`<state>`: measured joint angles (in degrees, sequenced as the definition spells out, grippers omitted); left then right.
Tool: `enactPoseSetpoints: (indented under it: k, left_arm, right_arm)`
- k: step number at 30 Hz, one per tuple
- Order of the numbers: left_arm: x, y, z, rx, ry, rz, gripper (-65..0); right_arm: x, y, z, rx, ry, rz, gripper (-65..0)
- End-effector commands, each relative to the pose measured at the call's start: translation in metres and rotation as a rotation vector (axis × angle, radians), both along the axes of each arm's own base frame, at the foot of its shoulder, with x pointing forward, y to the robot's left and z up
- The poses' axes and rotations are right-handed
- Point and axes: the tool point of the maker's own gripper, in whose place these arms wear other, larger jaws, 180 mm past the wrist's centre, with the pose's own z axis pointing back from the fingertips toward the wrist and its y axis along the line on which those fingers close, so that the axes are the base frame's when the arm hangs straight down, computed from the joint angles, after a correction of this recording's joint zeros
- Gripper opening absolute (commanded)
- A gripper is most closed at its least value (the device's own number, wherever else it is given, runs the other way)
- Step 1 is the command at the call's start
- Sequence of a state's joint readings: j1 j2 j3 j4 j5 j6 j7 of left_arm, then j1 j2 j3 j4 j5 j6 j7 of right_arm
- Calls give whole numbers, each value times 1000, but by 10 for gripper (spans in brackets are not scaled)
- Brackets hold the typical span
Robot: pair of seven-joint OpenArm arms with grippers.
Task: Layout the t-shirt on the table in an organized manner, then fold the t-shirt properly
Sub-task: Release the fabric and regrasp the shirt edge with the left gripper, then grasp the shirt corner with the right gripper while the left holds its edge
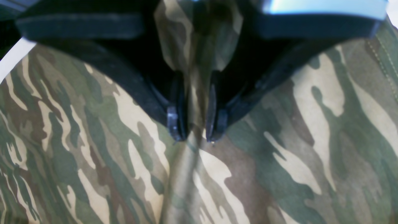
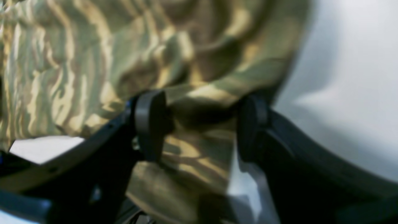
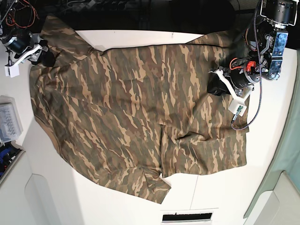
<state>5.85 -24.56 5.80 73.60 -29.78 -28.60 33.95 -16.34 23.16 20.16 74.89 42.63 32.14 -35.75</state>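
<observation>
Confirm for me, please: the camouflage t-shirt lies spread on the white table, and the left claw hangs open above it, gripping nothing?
Not quite. The left wrist view shows the left claw pinching a raised fold of the t-shirt. The shirt does lie spread on the white table.

Counted: one camouflage-print fabric t-shirt (image 3: 126, 112) in olive, brown and tan; one flat white table (image 3: 272, 154); two black robot grippers, left (image 1: 195, 132) and right (image 2: 199, 124).

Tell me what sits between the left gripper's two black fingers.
A pinched ridge of the camouflage-print fabric t-shirt sits between the left gripper fingers, seen in the left wrist view.
</observation>
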Motion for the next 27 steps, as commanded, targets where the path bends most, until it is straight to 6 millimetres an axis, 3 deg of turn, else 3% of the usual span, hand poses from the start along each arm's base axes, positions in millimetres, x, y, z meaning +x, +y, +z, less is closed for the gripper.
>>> enactPoseSetpoints:
  k: [1, 4, 5, 11, 16, 19, 23, 24, 27]
  left_arm:
    - [-28, 19, -22, 123, 132, -11, -477]
    - [-28, 19, -23, 124, 133, -11, -478]
    - [-28, 19, -22, 124, 133, -11, -478]
    - [-29, 20, -23, 127, 141, -13, -478]
    - [-38, 22, -27, 142, 186, -20, -478]
    - [-39, 23, -28, 142, 189, -19, -478]
    - [-38, 23, -28, 137, 181, -14, -478]
    - [-37, 22, -28, 135, 174, -12, -478]
    - [-33, 21, -27, 128, 156, -9, -478]
  right_arm:
    - [-6, -1, -3, -24, 37, 29, -377]
    - [7, 2, 12, -33, -23, 39, -613]
    - [14, 2, 21, -40, -57, 42, -650]
    - [49, 5, 74, -130, -180, 157, -650]
    - [67, 16, 114, -176, -304, 230, -650]
    - [70, 20, 122, -180, -329, 241, -650]
    - [68, 7, 112, -261, -299, 236, -650]
    - [69, 2, 109, -282, -294, 223, -637]
    - [72, -18, 99, -336, -273, 151, -382]
